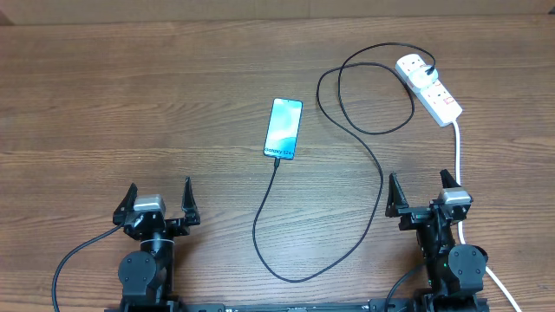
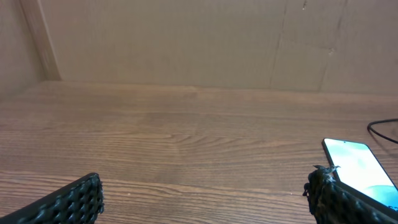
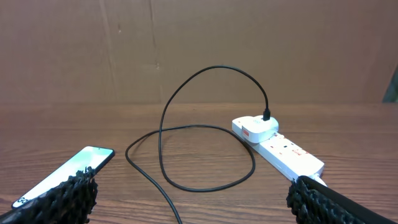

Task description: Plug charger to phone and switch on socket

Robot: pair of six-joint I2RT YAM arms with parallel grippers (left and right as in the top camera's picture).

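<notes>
Left gripper [image 1: 159, 185], right gripper [image 1: 418, 177]: jaws apart, empty. Charger [image 1: 382, 178] tip meets phone [image 1: 284, 128]; seating unclear. Advise pressing socket [image 1: 431, 87] switch squarely.

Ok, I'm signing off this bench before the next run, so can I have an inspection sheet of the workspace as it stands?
Surface: wooden table, bare wood, no spills seen.
Job's things: phone lies flat, screen up and lit. The socket is at the far right, switch positions too small to tell. The charger has its plug head in the socket's far end.
Clutter: nothing seen.
Grippers: left gripper and right gripper are both open and empty, at the near edge.
Cables: the charger's black cable loops across to the phone's near end; cannot tell if the tip is seated. A white cord runs past the right arm.
Surroundings: cardboard wall behind the table.
</notes>
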